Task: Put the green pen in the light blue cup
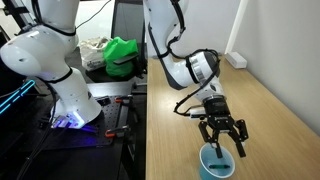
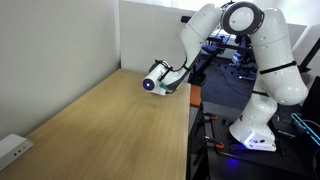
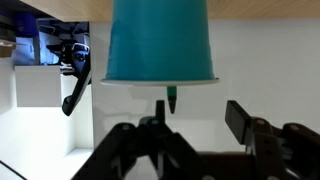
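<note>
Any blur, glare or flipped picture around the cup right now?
Wrist view: upside down; the small round light blue cup is sharp, the thin dark green pen a dim sliver. In an exterior view the gripper looks slightly soft, evenly lit.

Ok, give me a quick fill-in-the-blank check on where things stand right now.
1. The thing poking out of the light blue cup is the green ____.
2. The gripper hangs directly ____ the cup.
3. Its jaws stand ____.
Missing words: pen; above; open.
</note>
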Controlling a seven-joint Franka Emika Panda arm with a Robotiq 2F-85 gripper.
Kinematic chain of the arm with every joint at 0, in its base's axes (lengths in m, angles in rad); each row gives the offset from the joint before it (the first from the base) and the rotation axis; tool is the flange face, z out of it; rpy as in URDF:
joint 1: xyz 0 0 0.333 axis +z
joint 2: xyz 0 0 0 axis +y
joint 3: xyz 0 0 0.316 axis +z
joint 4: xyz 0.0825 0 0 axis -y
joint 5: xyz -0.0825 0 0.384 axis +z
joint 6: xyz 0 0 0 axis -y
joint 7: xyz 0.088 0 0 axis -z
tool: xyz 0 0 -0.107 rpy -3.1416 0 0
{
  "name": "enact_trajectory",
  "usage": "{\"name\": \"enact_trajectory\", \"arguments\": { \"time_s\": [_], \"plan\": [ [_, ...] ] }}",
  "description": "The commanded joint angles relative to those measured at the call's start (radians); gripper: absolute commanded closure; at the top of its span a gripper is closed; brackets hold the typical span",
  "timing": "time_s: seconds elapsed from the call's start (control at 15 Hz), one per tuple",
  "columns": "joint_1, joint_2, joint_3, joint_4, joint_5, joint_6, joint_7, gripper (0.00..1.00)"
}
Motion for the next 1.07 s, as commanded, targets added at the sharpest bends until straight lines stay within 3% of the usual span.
{"name": "enact_trajectory", "arguments": {
  "time_s": [0.0, 0.47, 0.73, 0.8, 0.87, 1.0],
  "plan": [
    [0.004, -0.013, 0.002, 0.002, 0.016, -0.002, -0.008, 0.30],
    [0.023, -0.048, 0.008, -0.017, 0.014, -0.017, -0.003, 0.30],
    [0.045, -0.092, 0.015, -0.036, 0.037, -0.040, -0.011, 0.16],
    [0.051, -0.104, 0.018, -0.040, 0.049, -0.051, -0.012, 0.04],
    [0.056, -0.115, 0.019, -0.044, 0.056, -0.061, -0.013, 0.00],
    [0.062, -0.140, 0.024, -0.053, 0.071, -0.073, -0.019, 0.00]
  ]
}}
